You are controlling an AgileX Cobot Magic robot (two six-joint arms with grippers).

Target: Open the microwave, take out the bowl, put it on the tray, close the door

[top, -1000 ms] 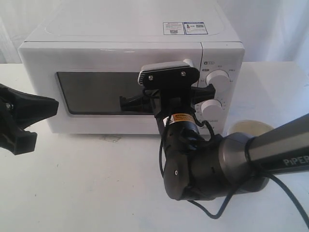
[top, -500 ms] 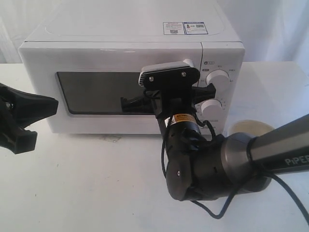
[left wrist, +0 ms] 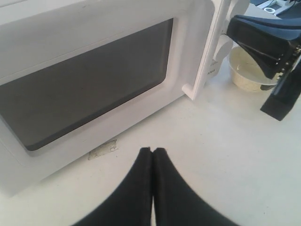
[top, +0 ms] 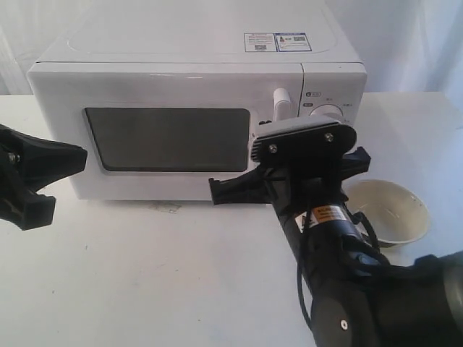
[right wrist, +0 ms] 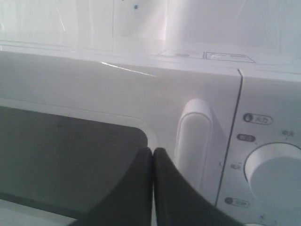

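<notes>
The white microwave [top: 195,58] stands at the back with its door [top: 166,137] closed flat; the bar handle [top: 281,101] shows beside the dark window. My right gripper [right wrist: 153,151] is shut and empty, a short way in front of the door, just beside the handle [right wrist: 193,141]. In the exterior view its wrist [top: 304,141] hides the fingertips. The cream-white bowl [top: 383,210] sits on the table to the right of the microwave, also seen as the bowl [left wrist: 247,70]. My left gripper [left wrist: 153,150] is shut and empty, high at the left [top: 43,163]. No tray is visible.
Two round knobs [top: 329,113] sit on the panel right of the door. A worn tape patch [top: 166,207] lies on the white table under the door's front edge. The right arm [top: 362,289] fills the lower right.
My right arm has drawn back from the door toward the lower right, uncovering the handle and most of the bowl. The left gripper has not moved.
</notes>
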